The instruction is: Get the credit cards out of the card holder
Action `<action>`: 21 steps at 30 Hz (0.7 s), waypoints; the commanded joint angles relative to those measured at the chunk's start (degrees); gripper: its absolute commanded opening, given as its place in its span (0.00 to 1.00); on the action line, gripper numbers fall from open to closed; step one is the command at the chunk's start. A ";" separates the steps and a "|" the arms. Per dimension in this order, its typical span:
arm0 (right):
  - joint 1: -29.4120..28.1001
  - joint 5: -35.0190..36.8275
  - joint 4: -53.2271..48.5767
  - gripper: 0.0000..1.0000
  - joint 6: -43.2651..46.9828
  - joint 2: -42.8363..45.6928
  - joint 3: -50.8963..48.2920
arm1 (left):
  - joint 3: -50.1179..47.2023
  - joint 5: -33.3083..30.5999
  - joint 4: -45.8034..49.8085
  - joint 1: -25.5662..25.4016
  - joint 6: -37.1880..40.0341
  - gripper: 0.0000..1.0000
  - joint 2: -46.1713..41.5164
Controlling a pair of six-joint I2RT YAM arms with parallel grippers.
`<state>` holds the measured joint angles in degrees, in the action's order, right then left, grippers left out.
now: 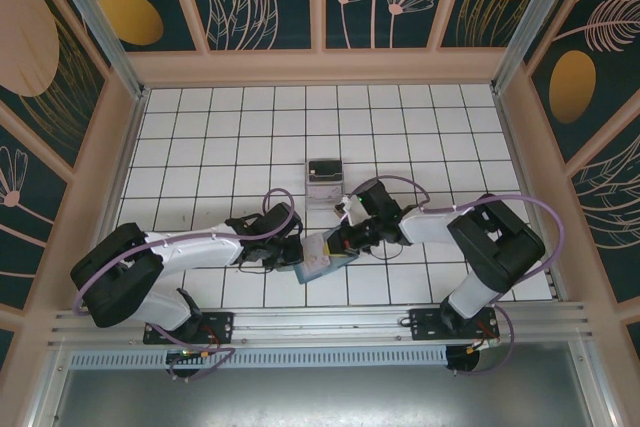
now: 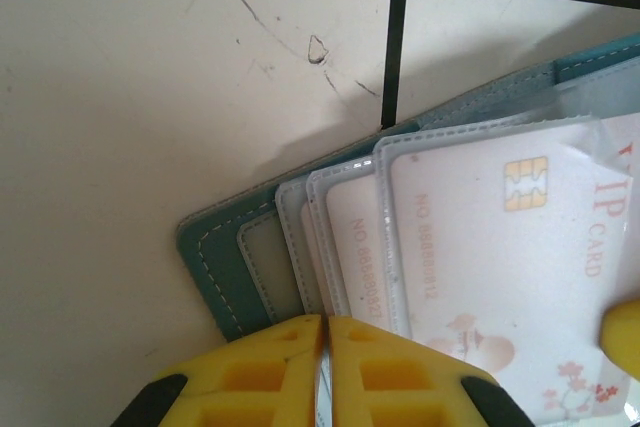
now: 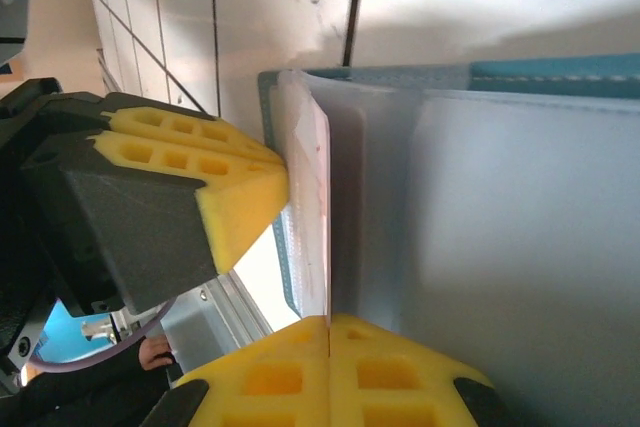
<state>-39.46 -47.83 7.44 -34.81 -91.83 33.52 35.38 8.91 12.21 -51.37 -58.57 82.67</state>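
Both arms bent inward, left claw [image 2: 325, 335] pinched closed, right claw [image 3: 328, 335] pinched closed

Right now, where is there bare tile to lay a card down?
Bare white tiles lie between the back wall and the small clear plastic box, and either side of it. Crowded near centre: the left tool and right tool meet at the teal-blue soft card holder.

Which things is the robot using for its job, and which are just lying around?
For the job: blue wallet, cards inside it, left gripper, right gripper.
Just lying around: clear plastic box farther back.
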 commanded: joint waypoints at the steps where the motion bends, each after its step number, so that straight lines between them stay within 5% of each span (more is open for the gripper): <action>1: 1.04 1.63 -3.36 0.03 2.04 1.68 -1.00 | -0.67 -1.68 4.27 0.42 0.91 0.12 1.53; 10: 0.93 0.46 -3.09 0.02 2.47 0.69 -0.12 | 4.32 -1.44 4.47 0.32 -0.53 0.16 -4.00; 21: 0.79 0.61 -3.13 0.02 2.03 1.30 -0.12 | 7.40 -0.11 5.21 0.39 1.43 0.21 2.70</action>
<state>-38.68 -47.64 5.76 -33.36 -91.42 33.30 41.17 8.93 15.27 -51.31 -58.50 83.85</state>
